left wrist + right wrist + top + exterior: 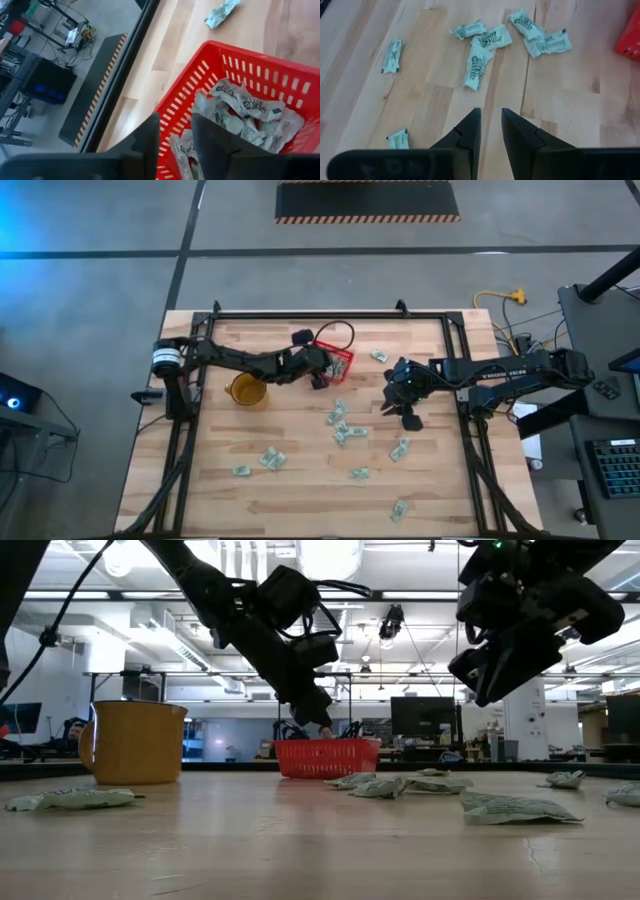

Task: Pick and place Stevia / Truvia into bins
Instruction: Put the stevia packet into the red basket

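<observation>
Two tools over one bench [300, 480], taken left to right; farthest left, one yellow mug [247, 391], standing upright and clear of the work; next, left tool [176, 134] poised over one red basket [336, 363], fingers parted only a little, nothing between them, tips above the near rim; inside the basket, several crumpled sachets [245, 107], too tangled to count exactly; farther right, right tool [491, 125] hovering above the wood, fingers a narrow gap apart, also empty; around and below it, roughly a dozen loose sachets [478, 65] scattered on the bench, some overlapping in small clusters. Likely trouble: a pinch into a cluster lifting two at once, or a flat packet sliding away from closing fingers; also a bump from the left tool nudging the light basket.
</observation>
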{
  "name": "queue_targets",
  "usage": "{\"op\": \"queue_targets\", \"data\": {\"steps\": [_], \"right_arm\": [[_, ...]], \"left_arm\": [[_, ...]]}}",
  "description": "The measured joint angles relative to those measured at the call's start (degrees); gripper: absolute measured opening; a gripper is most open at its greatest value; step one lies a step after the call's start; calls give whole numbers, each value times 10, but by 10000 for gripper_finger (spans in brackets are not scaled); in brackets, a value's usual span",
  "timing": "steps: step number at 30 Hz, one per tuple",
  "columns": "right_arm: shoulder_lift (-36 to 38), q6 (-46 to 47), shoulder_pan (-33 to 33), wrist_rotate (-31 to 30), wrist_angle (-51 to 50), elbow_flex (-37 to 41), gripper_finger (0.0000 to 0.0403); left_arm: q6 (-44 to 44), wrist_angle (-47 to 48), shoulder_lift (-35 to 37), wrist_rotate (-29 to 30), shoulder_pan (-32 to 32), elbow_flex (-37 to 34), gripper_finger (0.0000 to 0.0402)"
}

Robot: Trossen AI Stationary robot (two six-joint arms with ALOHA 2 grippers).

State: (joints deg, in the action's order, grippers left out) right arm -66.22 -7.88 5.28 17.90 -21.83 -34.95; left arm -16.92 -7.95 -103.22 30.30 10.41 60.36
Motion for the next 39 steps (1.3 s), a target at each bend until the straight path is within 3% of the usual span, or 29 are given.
{"op": "queue_targets", "data": {"steps": [3, 5, 11, 14, 21, 27, 33, 39], "right_arm": [[0, -2, 0, -8, 13, 4, 65], [0, -8, 0, -52, 17, 5, 63], [0, -23, 1, -319, 32, 13, 63], [0, 4, 7, -382, 42, 19, 64], [-5, 65, 66, -381, 57, 20, 63], [-43, 63, 188, -268, 114, 17, 79], [-120, 60, 282, -180, 118, -10, 110], [-204, 41, 294, -165, 118, -49, 152]], "left_arm": [[1, 0, 2, 0, -5, 0, 124], [6, 8, 8, -1, -14, 0, 131], [14, 38, 41, -2, -53, 0, 134], [15, 63, 79, -2, -77, -1, 134], [16, 81, 187, -2, -153, -9, 135], [16, 81, 260, -1, -219, -28, 135], [11, 79, 280, -2, -262, -38, 135], [0, 81, 281, 0, -269, -48, 135]]}}
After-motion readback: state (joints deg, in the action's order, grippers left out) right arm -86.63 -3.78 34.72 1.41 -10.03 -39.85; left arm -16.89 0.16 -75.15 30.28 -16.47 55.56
